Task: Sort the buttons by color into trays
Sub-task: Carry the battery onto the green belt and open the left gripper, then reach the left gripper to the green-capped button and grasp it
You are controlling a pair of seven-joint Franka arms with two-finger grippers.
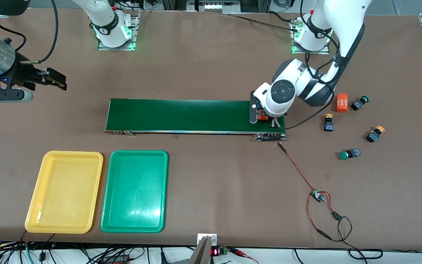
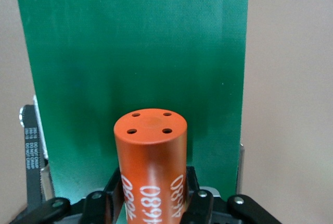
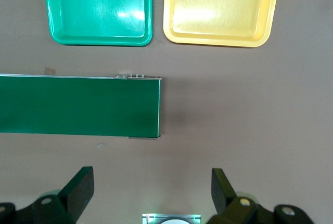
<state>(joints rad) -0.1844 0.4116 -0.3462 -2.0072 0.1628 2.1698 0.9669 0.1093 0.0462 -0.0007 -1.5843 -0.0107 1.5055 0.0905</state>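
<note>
With my left gripper [image 2: 151,211] pinching the orange cylinder [image 2: 151,166] over the conveyor belt [image 1: 181,115], I lower squarely before release; my right gripper [image 3: 151,193] waits, jaws spread

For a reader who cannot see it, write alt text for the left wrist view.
An orange cylinder with white print stands gripped in the left gripper, its flat top showing four small holes. Below it runs the long dark-green conveyor belt, with brown table on both sides.
</note>
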